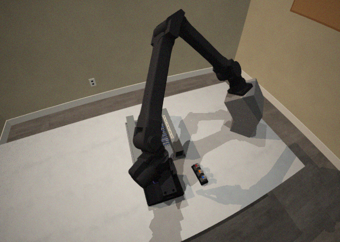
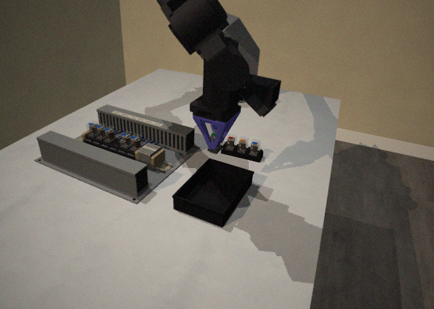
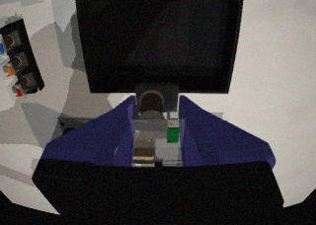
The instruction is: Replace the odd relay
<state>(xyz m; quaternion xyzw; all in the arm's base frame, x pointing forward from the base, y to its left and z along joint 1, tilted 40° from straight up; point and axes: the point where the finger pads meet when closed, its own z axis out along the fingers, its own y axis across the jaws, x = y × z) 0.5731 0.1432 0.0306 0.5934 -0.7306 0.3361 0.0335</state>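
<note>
Green marks the test button of the pulled relay (image 2: 213,137) (image 3: 151,103), and I have it pinched between my purple jaws (image 2: 213,148), which stand only partly open, the relay's own width apart. We're on the carrying leg now: the odd one is out of the relay row (image 2: 111,134), up in the air, just short of the black tray (image 2: 199,209) (image 3: 160,88), on the tray's panel side. The button colour in that row is blue, so the match is the blue-button spare (image 1: 203,178) (image 2: 254,147) (image 3: 9,41), standing beyond the tray at the end of the black spare holder (image 1: 195,171) (image 2: 241,155) (image 3: 31,62), past orange and red. Next I need to travel over the tray, clear its near wall, get low and only then spread the jaws; letting go too high could send the relay bouncing or rolling. After that, over to the holder for blue, minding which side its button faces before I plug it in.
</note>
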